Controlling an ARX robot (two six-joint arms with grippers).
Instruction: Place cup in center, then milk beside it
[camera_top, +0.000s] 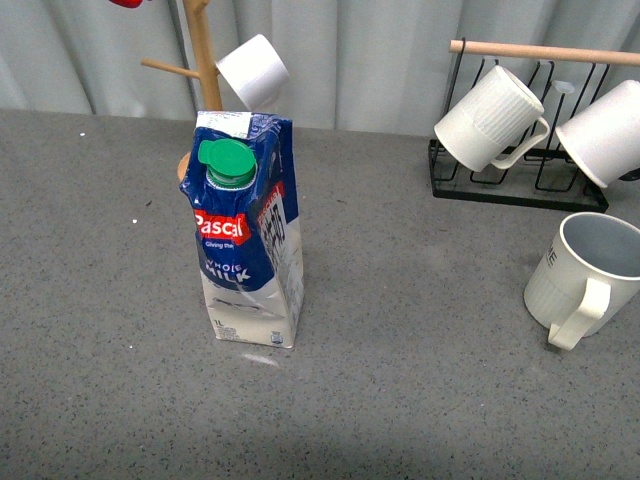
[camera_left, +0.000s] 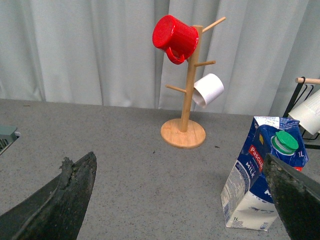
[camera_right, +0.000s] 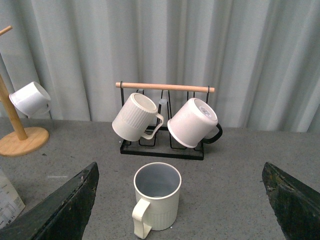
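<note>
The grey speckled table (camera_top: 120, 400) carries everything. Far right on it stands a black wire rack (camera_top: 500, 193) with a wooden bar. 2 bright mugs (camera_top: 490, 120) hang tilted there, mouths down and outward, as if stored to drain. Far left of centre, a wooden mug tree (camera_left: 187, 90) holds a red mug (camera_left: 174, 34) and a small white cup (camera_left: 209, 90) on its pegs.

The milk (camera_top: 248, 235) stands upright just left of the table's middle, green cap toward the robot. It takes up roughly the spot the cup should get, so it will probably have to shift aside.

The cup (camera_top: 585, 270) sits upright at the near right, well apart from the milk, below the rack, mouth up and handle toward the robot. No step looks done yet.

The right pincer (camera_right: 180, 165) is spread wide and empty, facing the cup, so it looks the likelier to fetch it. The left pincer (camera_left: 177, 157) is likewise released, with the milk off by its right finger.
</note>
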